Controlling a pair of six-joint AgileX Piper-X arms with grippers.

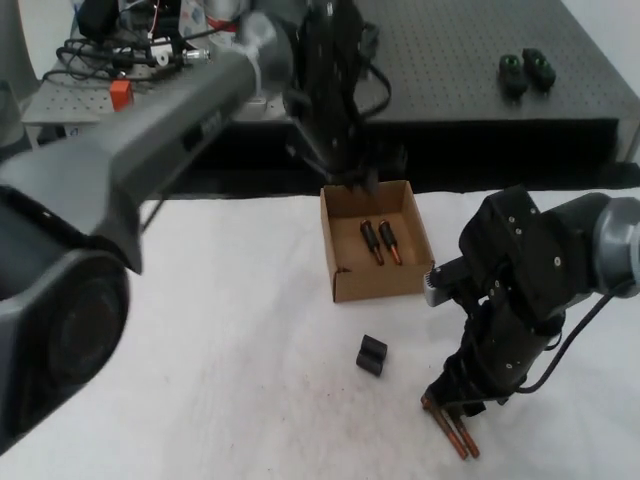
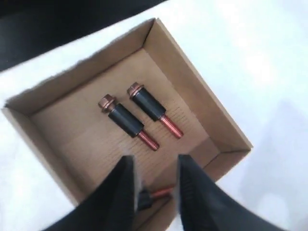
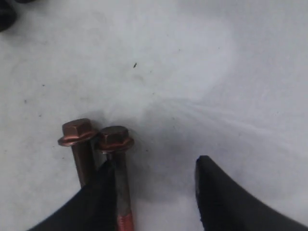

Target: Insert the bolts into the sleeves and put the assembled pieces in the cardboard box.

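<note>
Copper bolts (image 3: 114, 140) side by side, one just inside the right fingers (image 3: 98, 202)

1. I read the cardboard box (image 1: 380, 282) on the tabletop (image 1: 230, 330), centre.
2. Two assembled pieces (image 2: 125, 120) lie side by side inside it.
3. Two sleeves (image 1: 371, 355) sit before the box, touching each other.
4. Two bolts (image 3: 115, 144) lie right of the sleeves, below my right pincer (image 3: 155, 166).

This looks like a research lab — a grey optical breadboard (image 1: 450, 60) with a fine grid of holes stands at the back. On the left part of the breadboard lies a tangle of cables (image 1: 110, 45). In front of the breadboard is a white-covered bench (image 1: 220, 300).
</note>
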